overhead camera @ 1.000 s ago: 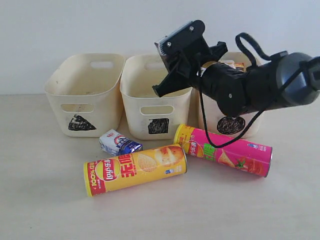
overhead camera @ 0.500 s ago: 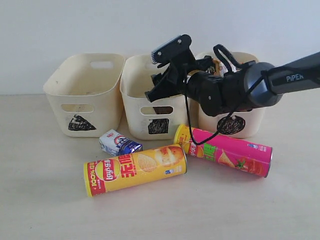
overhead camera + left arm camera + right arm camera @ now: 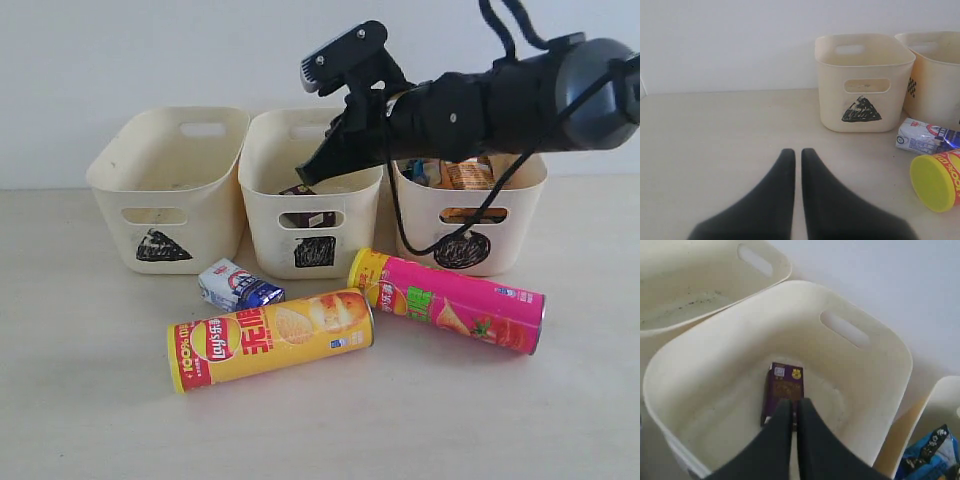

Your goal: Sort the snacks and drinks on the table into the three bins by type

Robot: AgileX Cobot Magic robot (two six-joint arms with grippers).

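Observation:
My right gripper (image 3: 306, 177) hangs shut and empty over the middle cream bin (image 3: 262, 205), the one marked with a square. A dark purple drink carton (image 3: 784, 385) lies on that bin's floor, below the shut right gripper (image 3: 795, 402). On the table in front lie a yellow chip tube (image 3: 270, 338), a pink chip tube (image 3: 447, 300) and a white-blue carton (image 3: 238, 285). The circle bin (image 3: 510, 235) holds an orange-brown bag (image 3: 467, 174) and a blue bag (image 3: 930, 450). The triangle bin (image 3: 165, 190) stands at the left. My left gripper (image 3: 794, 152) is shut, over bare table, out of the exterior view.
The three bins stand in a row against a white wall. In the left wrist view, the triangle bin (image 3: 862, 85), the white-blue carton (image 3: 922, 140) and the yellow tube's lid (image 3: 935, 182) lie ahead of the left gripper.
A dark carton now shows in the square bin, whose cutout looked empty a second ago. The right arm dipped toward that bin, then rose.

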